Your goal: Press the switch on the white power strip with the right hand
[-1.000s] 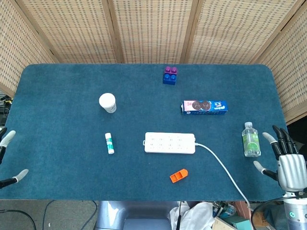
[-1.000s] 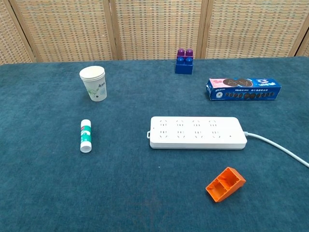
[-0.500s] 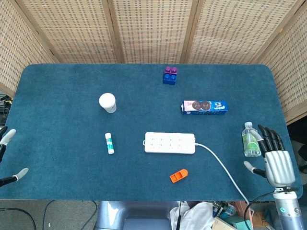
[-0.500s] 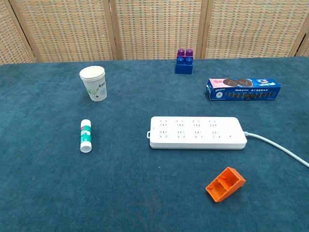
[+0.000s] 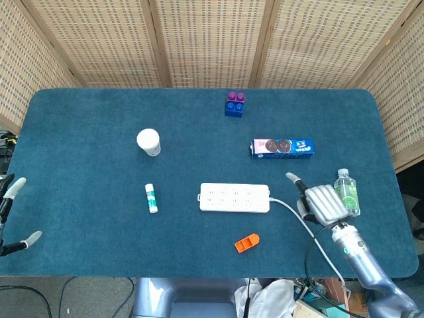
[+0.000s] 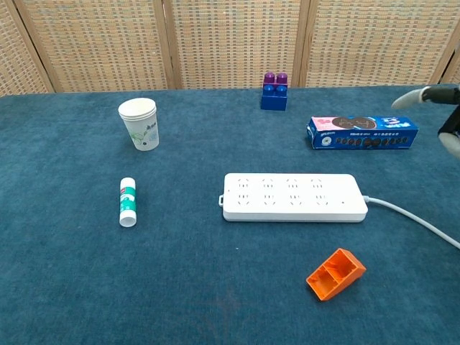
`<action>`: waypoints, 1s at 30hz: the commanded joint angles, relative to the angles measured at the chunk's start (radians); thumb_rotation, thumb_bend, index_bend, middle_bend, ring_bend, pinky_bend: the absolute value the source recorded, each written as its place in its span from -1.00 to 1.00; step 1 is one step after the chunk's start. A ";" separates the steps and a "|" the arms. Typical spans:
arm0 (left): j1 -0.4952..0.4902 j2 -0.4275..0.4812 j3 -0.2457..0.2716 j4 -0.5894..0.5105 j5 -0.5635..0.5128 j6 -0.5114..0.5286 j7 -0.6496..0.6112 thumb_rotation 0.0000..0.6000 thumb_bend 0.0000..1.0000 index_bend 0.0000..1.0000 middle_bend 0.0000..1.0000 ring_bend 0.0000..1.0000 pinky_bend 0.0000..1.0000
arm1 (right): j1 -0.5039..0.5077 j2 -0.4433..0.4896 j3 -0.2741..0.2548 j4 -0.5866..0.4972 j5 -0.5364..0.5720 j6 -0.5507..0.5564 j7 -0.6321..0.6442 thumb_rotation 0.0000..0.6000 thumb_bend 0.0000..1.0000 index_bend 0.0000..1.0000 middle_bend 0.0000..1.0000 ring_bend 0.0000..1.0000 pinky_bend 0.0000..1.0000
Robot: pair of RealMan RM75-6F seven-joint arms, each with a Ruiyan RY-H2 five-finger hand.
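From the head view, we find the white power strip (image 5: 234, 197) lying flat just below the centre of the frame, its cord (image 5: 308, 233) running off toward the lower right. Our right hand (image 5: 319, 201) sits to the right of the strip, over the cord, just left of the water bottle (image 5: 346, 192). Its back faces the camera and one finger (image 5: 292, 177) sticks out toward the upper left; whether the rest are curled or spread we cannot tell, though it appears to hold nothing. At the far left edge we see only a few fingertips (image 5: 17, 185) of our left hand (image 5: 13, 212), apart and empty.

From the chest view, the strip (image 6: 293, 197) sits right of centre, with a small tab at its left end (image 6: 221, 200) that may be the switch; we cannot make it out for certain. Only fingertips of the right hand (image 6: 440, 115) show at the upper right edge, above the biscuit box (image 6: 363, 132) and well apart from the strip. An orange piece (image 6: 336, 274) lies lower right of the strip.

We judge the step in hand to be the approach: nothing is pressed yet. Next we would need to carry the right hand leftward over the strip, find the switch, and bring one fingertip down on it without dragging the cord.
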 commanded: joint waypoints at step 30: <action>-0.010 -0.002 -0.002 -0.004 -0.013 -0.018 0.009 1.00 -1.00 -1.00 -1.00 -1.00 -1.00 | 0.223 -0.225 -0.030 0.034 0.461 -0.090 -0.442 1.00 0.74 -0.41 0.71 0.72 1.00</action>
